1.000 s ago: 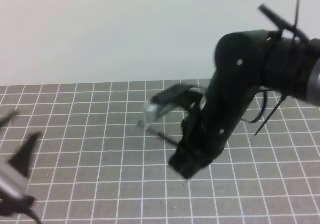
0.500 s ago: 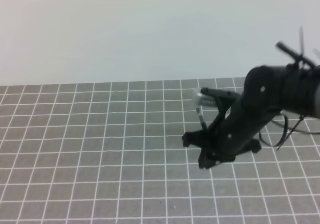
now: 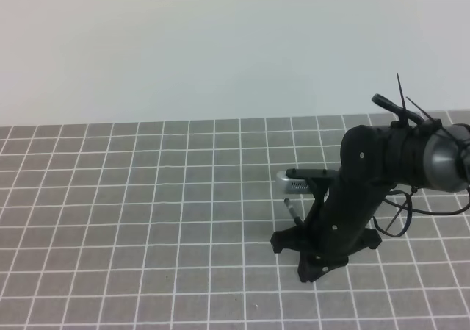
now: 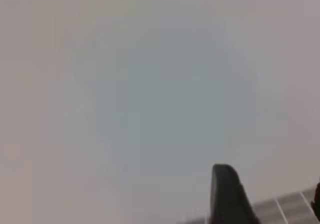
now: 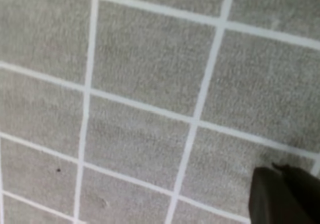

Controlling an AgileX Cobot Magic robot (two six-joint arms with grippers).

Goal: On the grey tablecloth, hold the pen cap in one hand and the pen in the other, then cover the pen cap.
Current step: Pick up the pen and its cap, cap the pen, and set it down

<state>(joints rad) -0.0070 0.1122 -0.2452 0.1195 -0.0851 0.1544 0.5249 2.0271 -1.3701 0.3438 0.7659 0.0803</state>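
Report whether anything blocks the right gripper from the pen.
Nothing visible does. The thin black pen shows right beside the right gripper, its lower end hidden behind the arm, with only bare grey gridded tablecloth around it. Whether the gripper already holds it cannot be told.

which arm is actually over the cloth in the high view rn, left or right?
The right arm: it reaches in from the right edge over the grey tablecloth. The left arm is out of that view.

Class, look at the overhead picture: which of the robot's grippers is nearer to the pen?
The right gripper. It is low over the grey tablecloth, with the pen just beside its arm. The left gripper is out of the overhead view; its wrist camera shows mostly blank wall.
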